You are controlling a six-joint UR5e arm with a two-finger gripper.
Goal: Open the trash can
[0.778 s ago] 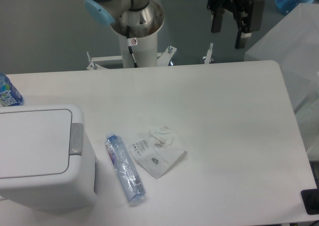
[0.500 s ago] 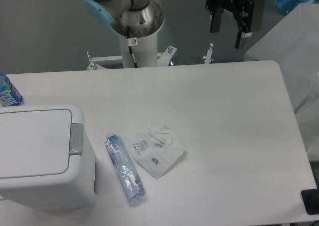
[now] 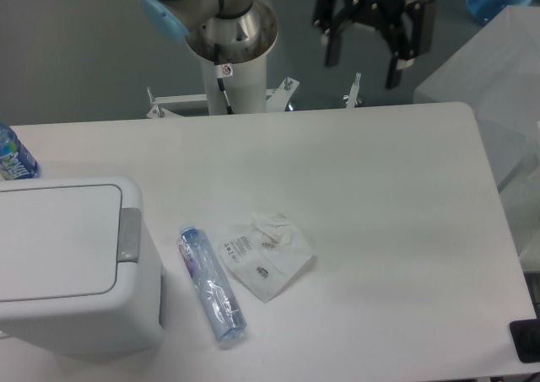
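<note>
The work surface is a white table [image 3: 380, 196] with rounded corners, viewed from above; its far edge borders a grey floor. Beyond that edge stands the arm's white pedestal [image 3: 229, 57], carrying a silver joint with a light-blue cap [image 3: 160, 15]. Translucent plastic sheeting [image 3: 489, 70] covers the area to the right of the table.

The gripper [image 3: 364, 66] hangs in the air above the far edge of the table, right of the pedestal. Its two black fingers [image 3: 332, 49] point downward and stand clearly spread, with nothing between them.

The trash can [image 3: 72, 264] sits at the near-left corner of the table. Its flat lid is down, and the grey latch tab [image 3: 128, 234] lies on the rim facing the table's middle. The gripper is well apart from it.

Just right of the trash can lies a clear plastic bottle [image 3: 211, 285] on its side. A crumpled white wrapper [image 3: 266, 255] rests beside it. A blue-labelled bottle [image 3: 13, 156] shows at the left edge
</note>
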